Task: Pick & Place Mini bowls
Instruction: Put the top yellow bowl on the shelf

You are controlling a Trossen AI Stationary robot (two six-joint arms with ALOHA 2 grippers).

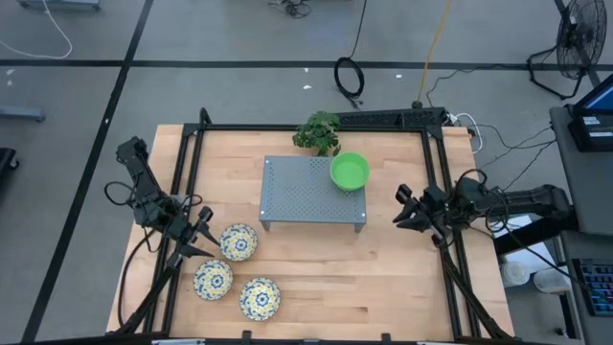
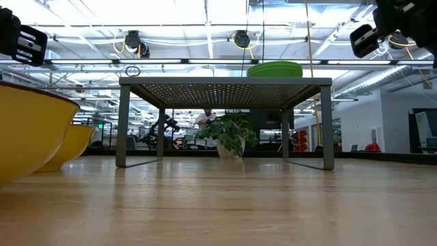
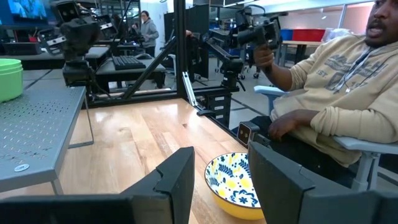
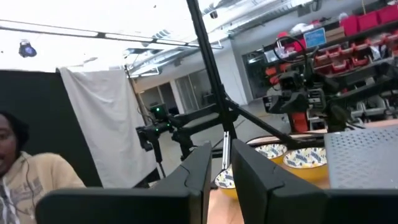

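Note:
Three white floral mini bowls point(image 1: 238, 241), point(image 1: 213, 279), point(image 1: 260, 298) sit upright on the wooden table near its left near corner. A bright green mini bowl point(image 1: 350, 172) rests on the far right corner of a grey perforated stand point(image 1: 306, 196) and also shows in the low view point(image 2: 275, 68). My left gripper point(image 1: 203, 238) hovers open just left of the nearest floral bowl, which shows beyond its fingers in the left wrist view point(image 3: 231, 183). My right gripper point(image 1: 404, 209) is nearly closed, in the air right of the stand, touching nothing.
A small potted plant point(image 1: 318, 132) stands behind the stand at the table's far edge. A black frame point(image 1: 441, 240) borders the table. A seated person in a beige hoodie point(image 3: 336, 93) is beyond the table's near side. Bare wood point(image 1: 364, 278) lies in front of the stand.

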